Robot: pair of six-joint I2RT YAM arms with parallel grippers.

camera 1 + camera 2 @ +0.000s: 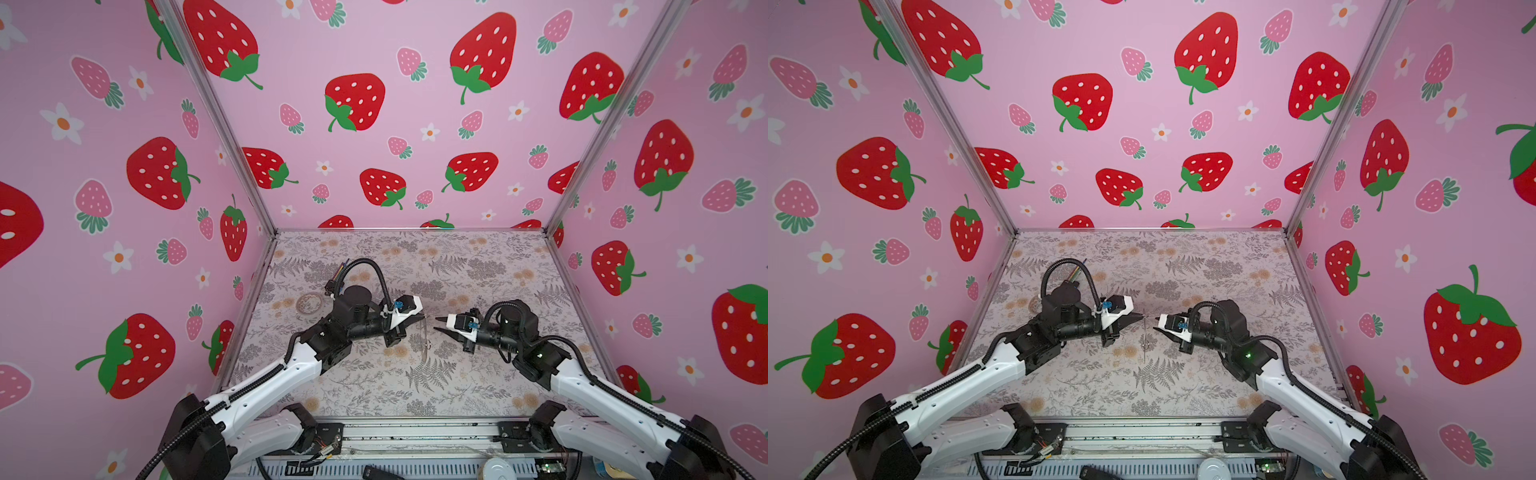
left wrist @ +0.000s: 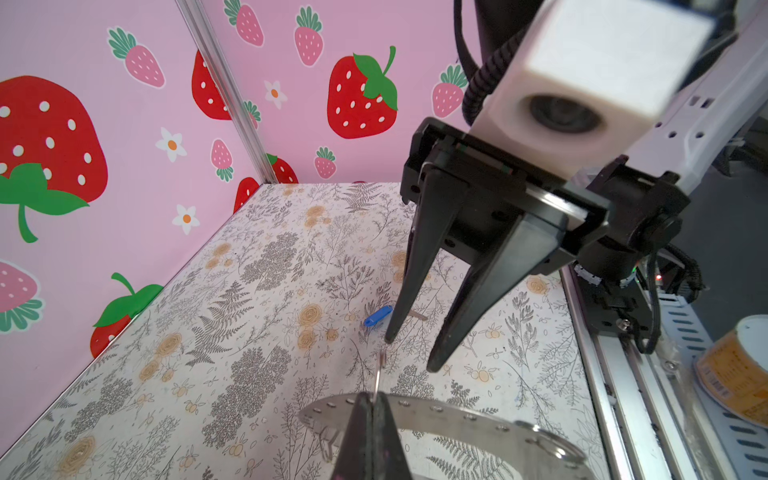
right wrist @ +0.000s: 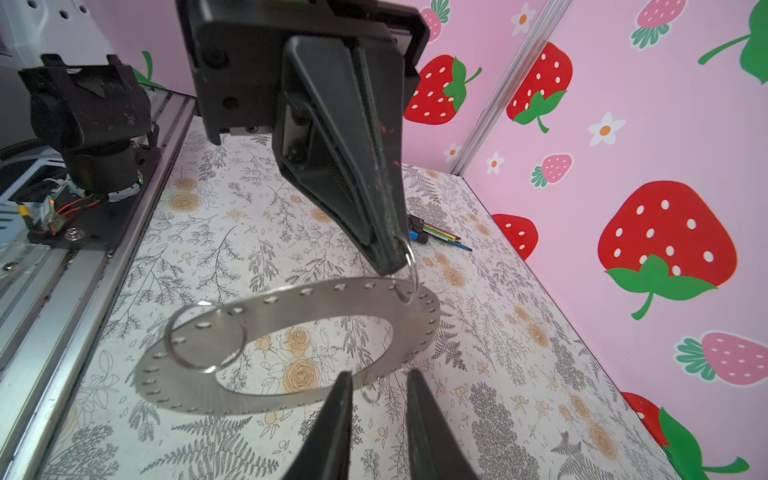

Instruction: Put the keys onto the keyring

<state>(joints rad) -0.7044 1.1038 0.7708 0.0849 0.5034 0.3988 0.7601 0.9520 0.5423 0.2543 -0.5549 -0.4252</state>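
Observation:
The keyring (image 3: 291, 303), a wide flat grey ring with tiny rim holes, hangs above the table and shows edge-on in both top views (image 1: 424, 340) (image 1: 1144, 338). My left gripper (image 3: 390, 268) (image 2: 372, 401) is shut on a small wire ring (image 3: 411, 270) threaded through one rim hole. My right gripper (image 3: 379, 376) (image 2: 411, 353) faces it from the right, open, its fingertips still just short of the rim's near edge where another small wire ring (image 3: 371, 397) hangs. The keys, a blue tag (image 2: 378, 316) joined to a silver key (image 2: 419, 316), lie on the table below the right gripper.
A larger wire ring (image 3: 205, 336) also hangs on the keyring. A black-and-blue plug with coloured wires (image 3: 419, 232) and a pale see-through hoop (image 1: 309, 302) lie at the back left. A metal rail (image 1: 415, 432) runs along the front edge, and pink walls close three sides.

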